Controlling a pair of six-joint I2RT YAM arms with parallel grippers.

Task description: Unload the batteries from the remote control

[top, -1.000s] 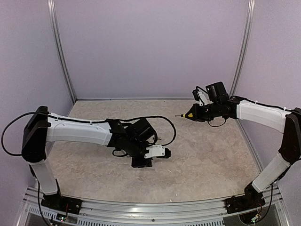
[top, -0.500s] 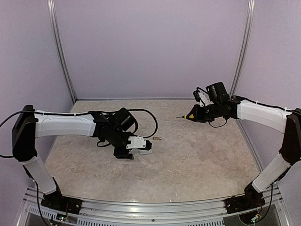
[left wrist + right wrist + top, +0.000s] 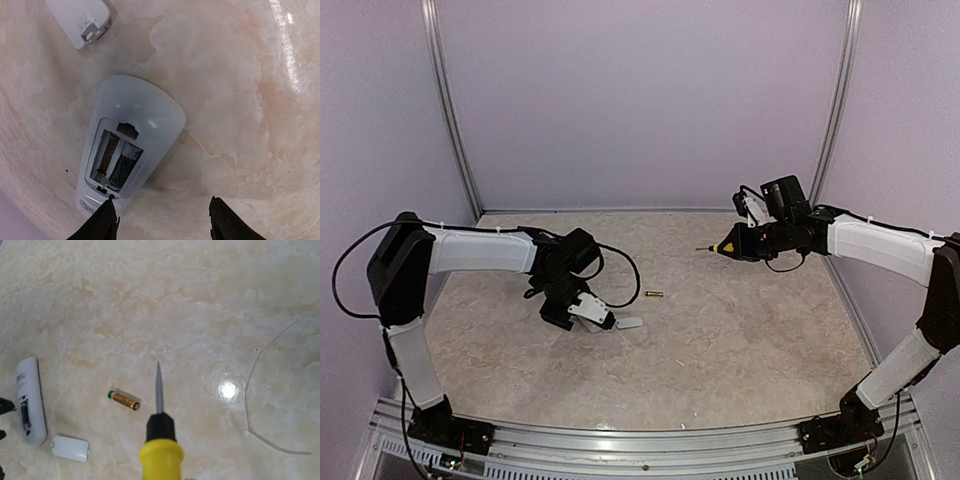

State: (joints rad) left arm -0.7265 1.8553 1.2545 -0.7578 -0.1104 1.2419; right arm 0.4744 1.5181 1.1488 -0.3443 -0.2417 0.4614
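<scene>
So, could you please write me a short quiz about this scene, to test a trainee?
1. True or false: the right gripper holds the yellow-handled screwdriver.
2. One word: is the left gripper open or shut?
3. The gold battery lies:
A) between the left gripper's fingers
B) loose on the table, apart from the remote control
C) inside the remote control

Key: 1 true; 2 open; 3 B.
</scene>
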